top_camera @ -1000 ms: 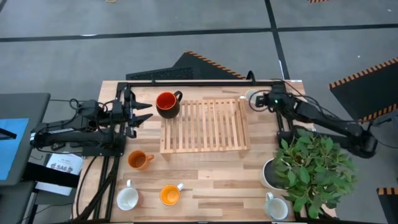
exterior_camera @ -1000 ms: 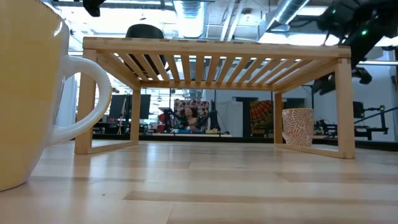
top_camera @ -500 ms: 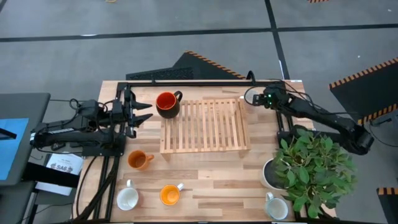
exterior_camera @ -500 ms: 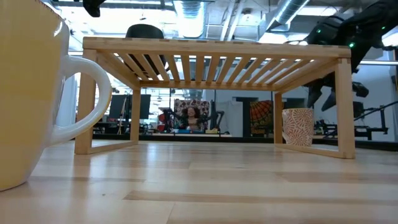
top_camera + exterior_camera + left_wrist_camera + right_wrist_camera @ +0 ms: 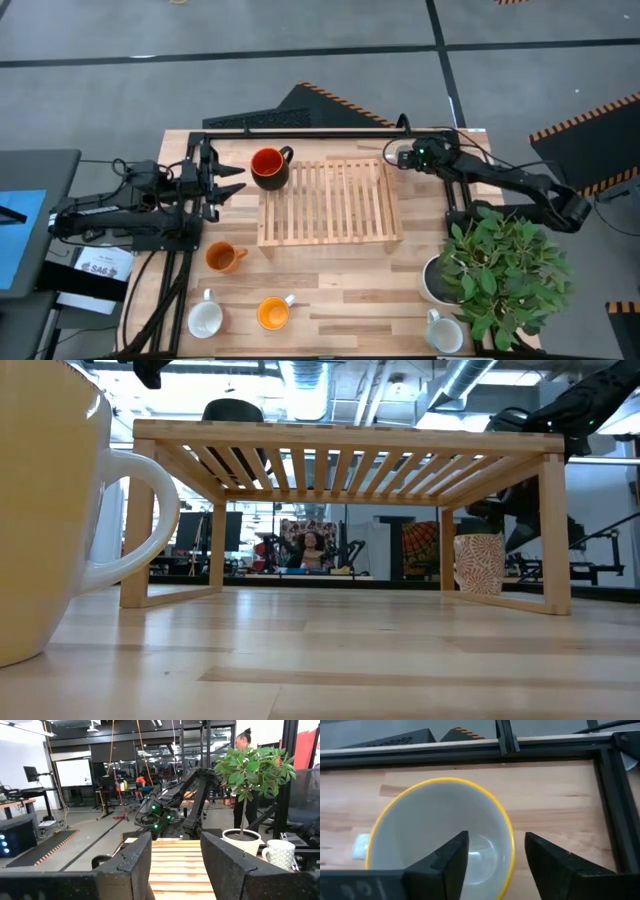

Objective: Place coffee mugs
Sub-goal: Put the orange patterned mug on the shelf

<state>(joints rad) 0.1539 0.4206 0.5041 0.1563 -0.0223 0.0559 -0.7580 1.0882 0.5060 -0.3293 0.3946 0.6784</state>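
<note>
A pale mug with a yellow rim (image 5: 420,825) and a patterned outside (image 5: 480,563) stands on the table by the far right corner of the wooden slatted rack (image 5: 330,200). My right gripper (image 5: 398,157) is open above it. One finger (image 5: 447,857) is over the mug's inside and the other (image 5: 552,865) is outside its rim. I see no touch. A dark mug with red inside (image 5: 268,166) stands at the rack's far left corner. My left gripper (image 5: 232,180) waits open just left of it. Several more mugs stand near the table's near edge.
An orange mug (image 5: 225,257), a white mug (image 5: 205,320), a second orange mug (image 5: 273,313) and another white mug (image 5: 445,331) stand on the table. A potted plant (image 5: 500,275) fills the near right. A pale mug (image 5: 40,510) looms close in the low view. A black frame (image 5: 470,752) runs along the far edge.
My right gripper has moved toward the table's left and down. It went from beside the yellow-rimmed mug to over it, with its fingers coming either side of the mug's wall. The mug has stayed in place.
</note>
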